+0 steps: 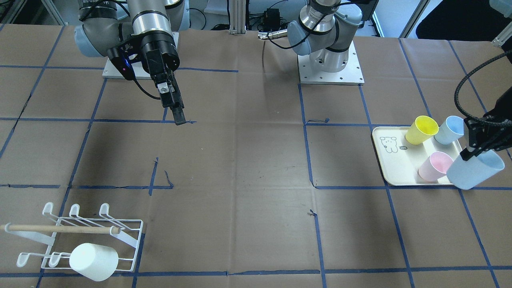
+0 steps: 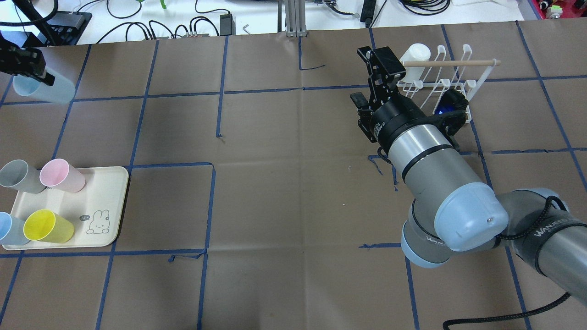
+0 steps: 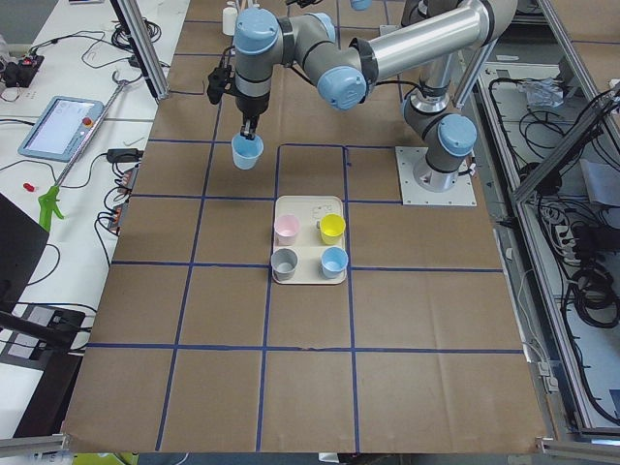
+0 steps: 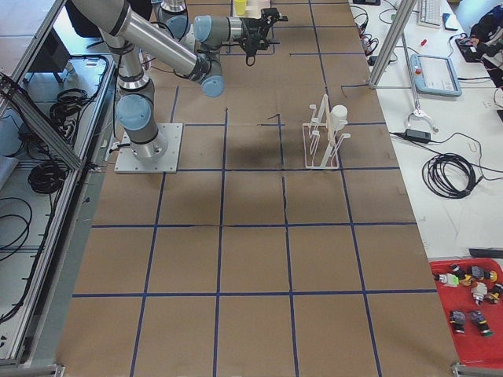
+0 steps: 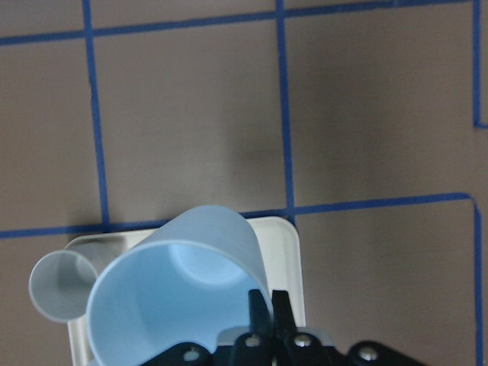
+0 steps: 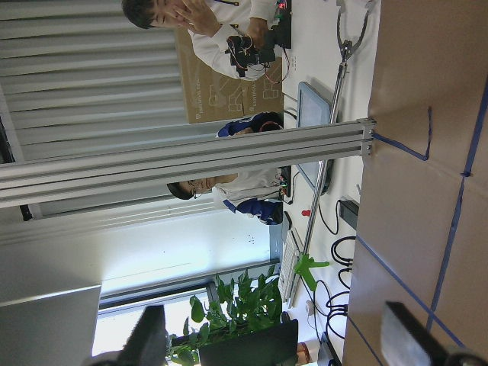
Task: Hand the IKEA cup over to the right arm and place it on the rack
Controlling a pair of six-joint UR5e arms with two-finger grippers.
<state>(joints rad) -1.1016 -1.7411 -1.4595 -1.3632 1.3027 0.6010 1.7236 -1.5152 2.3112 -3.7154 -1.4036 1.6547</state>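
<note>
My left gripper is shut on the rim of a light blue cup and holds it tilted in the air by the tray's far side. The left wrist view shows the fingers pinching the cup's rim. The overhead view shows the cup at the far left. My right gripper is open and empty in mid-air; in the overhead view it hangs close beside the white wire rack. The rack has a wooden dowel and holds one white cup.
A cream tray holds a yellow cup, a blue cup and a pink cup; a grey cup shows in the overhead view. Blue tape lines cross the brown table. Operators show past the table in the right wrist view.
</note>
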